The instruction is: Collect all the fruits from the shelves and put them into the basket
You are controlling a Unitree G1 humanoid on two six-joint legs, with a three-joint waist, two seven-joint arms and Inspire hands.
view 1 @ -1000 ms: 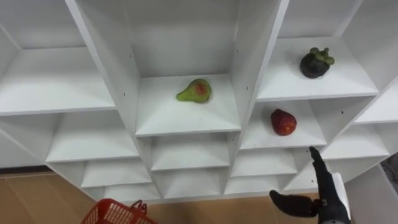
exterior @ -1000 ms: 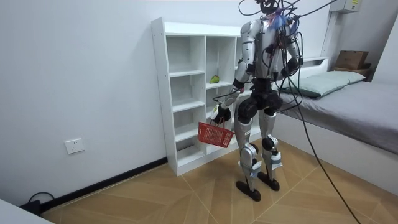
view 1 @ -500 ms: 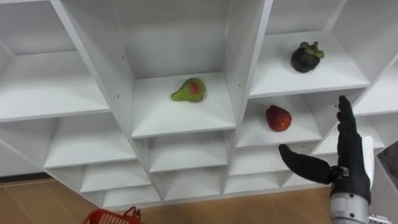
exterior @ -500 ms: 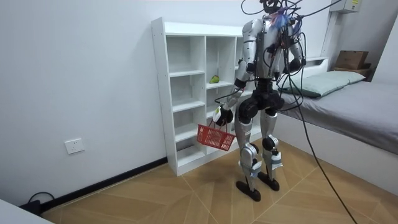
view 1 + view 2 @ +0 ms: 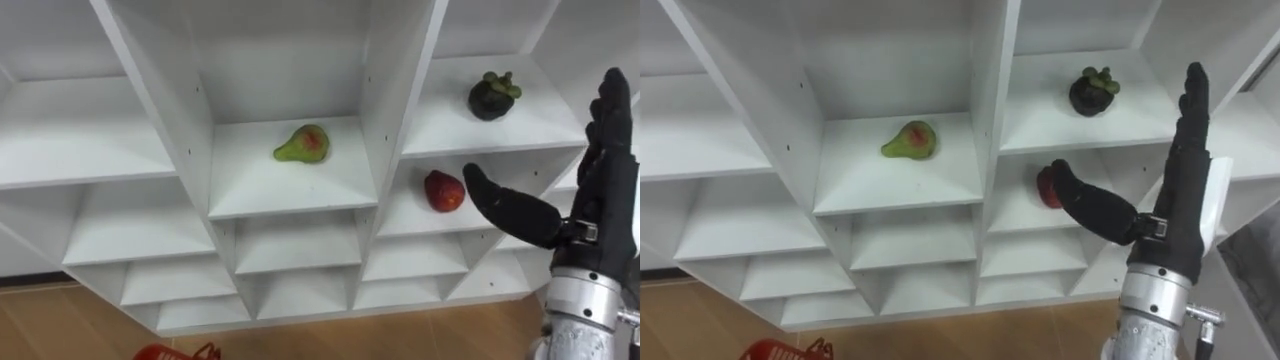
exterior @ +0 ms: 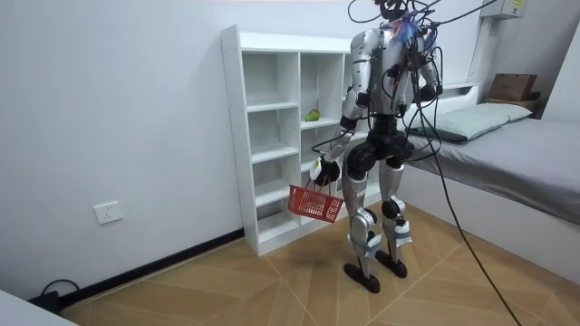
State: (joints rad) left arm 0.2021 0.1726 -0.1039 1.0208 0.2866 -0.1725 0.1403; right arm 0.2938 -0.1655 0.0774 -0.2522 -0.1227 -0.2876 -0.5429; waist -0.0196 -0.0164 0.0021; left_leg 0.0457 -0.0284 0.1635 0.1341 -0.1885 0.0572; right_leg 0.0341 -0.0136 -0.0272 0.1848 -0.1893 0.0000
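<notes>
Pear (image 5: 305, 144) on closet (image 5: 395, 110) mid shelf, red fruit (image 5: 443, 191) & mangosteen (image 5: 494, 97) in closet rt column, rt hand (image 5: 598, 215) up before that column, fingers straight, empty, lt hand (image 6: 323, 169) gripping red basket (image 6: 314, 205) handle, closet front

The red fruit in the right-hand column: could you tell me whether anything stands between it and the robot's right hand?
Nothing visible does. The red fruit lies alone in its open-fronted compartment, and the open right hand is raised just before it, thumb toward it.

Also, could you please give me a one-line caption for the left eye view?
Open right hand upright before the white closet, near the red fruit; pear and mangosteen shelved.
</notes>
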